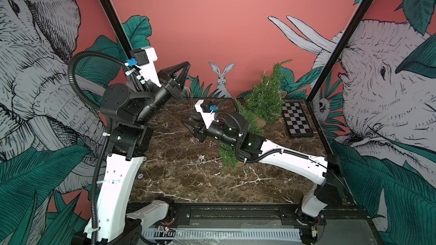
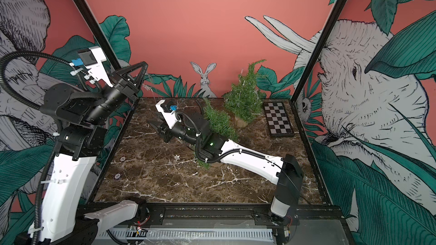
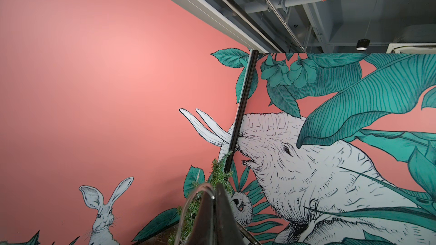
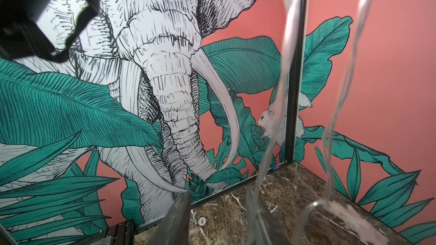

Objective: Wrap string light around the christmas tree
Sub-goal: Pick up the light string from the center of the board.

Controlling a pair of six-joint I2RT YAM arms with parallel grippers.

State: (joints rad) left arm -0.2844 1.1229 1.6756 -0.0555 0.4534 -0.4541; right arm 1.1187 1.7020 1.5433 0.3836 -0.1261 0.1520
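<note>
My left gripper [image 1: 187,64] [image 2: 144,64] is raised high at the back left and shut on the string light [image 1: 188,86], a thin clear wire. In the left wrist view the wire [image 3: 200,188] loops out of the closed left gripper [image 3: 215,186]. My right gripper [image 1: 185,122] [image 2: 153,123] hovers low over the table's middle, open. In the right wrist view two strands [image 4: 283,67] hang in front of the right gripper [image 4: 218,193]; one runs along a finger [image 4: 253,206]. One christmas tree [image 1: 269,93] stands at the back right with wire on it. Another tree [image 1: 249,117] is partly hidden behind my right arm.
A folded chessboard [image 1: 297,119] lies at the back right beside the tree. Round tokens [image 2: 122,159] lie near the marble table's [image 1: 188,185] left edge, one also visible in the right wrist view [image 4: 202,220]. Black frame posts [image 1: 330,62] stand at the back corners.
</note>
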